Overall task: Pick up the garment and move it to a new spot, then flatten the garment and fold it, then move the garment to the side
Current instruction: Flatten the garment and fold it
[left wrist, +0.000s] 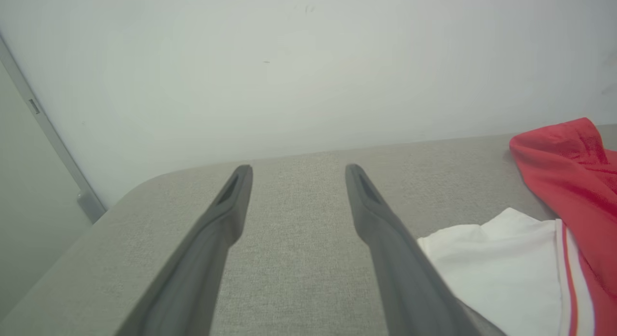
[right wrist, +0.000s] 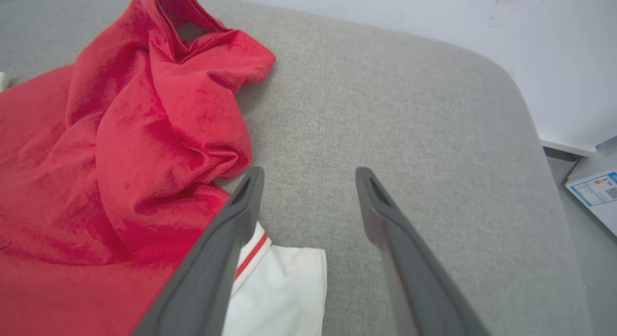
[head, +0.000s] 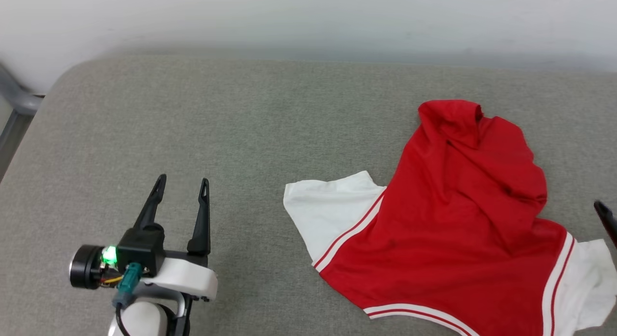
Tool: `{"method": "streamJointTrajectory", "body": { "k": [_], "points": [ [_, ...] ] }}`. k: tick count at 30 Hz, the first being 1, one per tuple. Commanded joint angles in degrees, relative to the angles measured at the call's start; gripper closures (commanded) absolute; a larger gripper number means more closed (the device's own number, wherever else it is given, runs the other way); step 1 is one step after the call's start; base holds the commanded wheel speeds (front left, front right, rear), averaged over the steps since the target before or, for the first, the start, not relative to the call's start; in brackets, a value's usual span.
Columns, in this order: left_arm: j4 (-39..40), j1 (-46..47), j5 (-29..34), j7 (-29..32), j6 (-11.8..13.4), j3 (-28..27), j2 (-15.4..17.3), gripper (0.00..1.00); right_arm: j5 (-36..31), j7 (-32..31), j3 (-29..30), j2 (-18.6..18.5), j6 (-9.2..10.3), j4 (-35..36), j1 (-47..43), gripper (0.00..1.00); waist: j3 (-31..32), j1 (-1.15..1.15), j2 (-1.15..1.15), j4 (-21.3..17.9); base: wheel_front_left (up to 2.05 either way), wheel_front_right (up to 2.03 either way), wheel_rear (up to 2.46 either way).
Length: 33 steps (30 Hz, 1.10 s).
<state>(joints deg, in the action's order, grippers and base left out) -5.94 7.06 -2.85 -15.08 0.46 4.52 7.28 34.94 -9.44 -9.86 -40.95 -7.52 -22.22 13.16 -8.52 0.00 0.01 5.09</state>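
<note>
The garment (head: pixel 453 215), red with white sleeves and red-and-white trim, lies rumpled on the right half of the grey cushioned surface (head: pixel 241 133). Its red body is bunched up toward the far end, and one white sleeve (head: pixel 323 210) spreads flat to the left. My left gripper (head: pixel 183 189) stands open over bare surface, well left of that sleeve. In the left wrist view the left gripper (left wrist: pixel 298 172) has nothing between its fingers, with the sleeve (left wrist: pixel 491 263) at lower right. My right gripper (right wrist: pixel 308 174) is open just right of the bunched red cloth (right wrist: pixel 144 148), above the other white sleeve (right wrist: pixel 284 288).
A pale wall (head: pixel 308 18) runs along the surface's far edge. A grey metal frame (head: pixel 14 100) stands past the left corner. Beyond the right edge, a white box with a label (right wrist: pixel 595 191) sits on the floor. Open grey surface lies between the left gripper and the garment.
</note>
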Motion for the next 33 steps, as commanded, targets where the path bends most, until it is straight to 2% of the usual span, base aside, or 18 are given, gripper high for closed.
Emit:
{"method": "streamJointTrajectory", "body": {
  "k": [1, 4, 9, 12, 17, 22, 27, 28, 29, 31, 32, 33],
  "points": [
    [-0.5, 1.3, -0.4, -0.1, -0.8, -0.2, 0.9, 0.00, -1.9, 2.2, 1.2, 1.4, 0.06, 1.7, 0.3, 0.00, 0.7, 0.00, -0.01, -0.9, 0.00, 0.00, 0.00],
    [-1.4, 3.7, -0.6, -0.1, -2.7, -0.4, 2.5, 0.00, -6.8, 7.0, 4.6, 4.8, 0.06, 6.4, -1.1, 0.00, 1.2, 0.00, -0.01, -2.1, 0.00, 0.00, 0.00],
    [-3.8, 8.9, -1.5, 0.6, -5.6, 0.9, 5.4, 0.00, -13.8, 11.3, 8.8, 13.2, 0.06, 15.1, -4.5, 0.00, 1.7, 0.00, -0.01, -3.5, 0.00, 0.00, 0.00],
    [-4.7, 12.6, -2.6, 2.7, -6.7, 2.2, 6.8, 0.00, -17.7, 13.0, 10.5, 18.8, 0.06, 20.6, -7.7, 0.00, 1.5, 0.00, -0.01, -4.0, 0.00, 0.00, 0.00],
    [-6.0, 18.9, -6.5, 8.6, -7.8, 6.0, 9.5, 0.00, -21.5, 13.3, 11.1, 25.1, 0.06, 27.2, -12.3, 0.00, 1.0, 0.00, -0.01, -4.8, 0.00, 0.00, 0.00],
    [-6.6, 25.3, -13.9, 18.4, -7.8, 13.9, 13.7, 0.00, -23.3, 12.9, 10.3, 27.6, 0.06, 29.8, -14.5, 0.00, 0.2, 0.00, -0.01, -5.9, 0.00, 0.00, 0.00],
    [-7.5, 31.3, -21.6, 31.5, -7.8, 23.4, 18.6, 0.00, -23.4, 12.7, 9.7, 28.1, 0.06, 30.2, -14.3, 0.00, -0.7, 0.00, -0.01, -7.0, 0.00, 0.00, 0.00],
    [-7.5, 31.3, -21.6, 31.5, -7.8, 23.4, 18.6, 0.00, -23.4, 12.7, 9.7, 28.1, 0.06, 30.2, -14.3, 0.00, -0.7, 0.00, -0.01, -7.0, 0.00, 0.00, 0.00],
    [-8.1, 33.2, -24.8, 37.3, -7.9, 27.0, 19.9, 0.00, -23.3, 12.9, 9.6, 28.0, 0.06, 30.0, -13.9, 0.00, -1.0, 0.00, -0.01, -7.4, 0.00, 0.00, 0.00],
    [-8.6, 35.3, -28.0, 42.4, -7.9, 30.2, 21.1, 0.00, -23.2, 13.0, 9.3, 27.8, 0.06, 29.6, -13.3, 0.00, -1.4, 0.00, -0.01, -7.8, 0.00, 0.00, 0.00],
    [-8.6, 35.3, -28.0, 42.4, -7.9, 30.2, 21.1, 0.00, -23.2, 13.0, 9.3, 27.8, 0.06, 29.6, -13.3, 0.00, -1.4, 0.00, -0.01, -7.8, 0.00, 0.00, 0.00],
    [-9.8, 36.7, -31.7, 47.3, -7.9, 33.0, 21.7, 0.00, -23.0, 13.1, 9.1, 27.8, 0.06, 29.2, -12.9, 0.00, -1.9, 0.00, -0.01, -8.1, 0.00, 0.00, 0.00]
  ]
}}
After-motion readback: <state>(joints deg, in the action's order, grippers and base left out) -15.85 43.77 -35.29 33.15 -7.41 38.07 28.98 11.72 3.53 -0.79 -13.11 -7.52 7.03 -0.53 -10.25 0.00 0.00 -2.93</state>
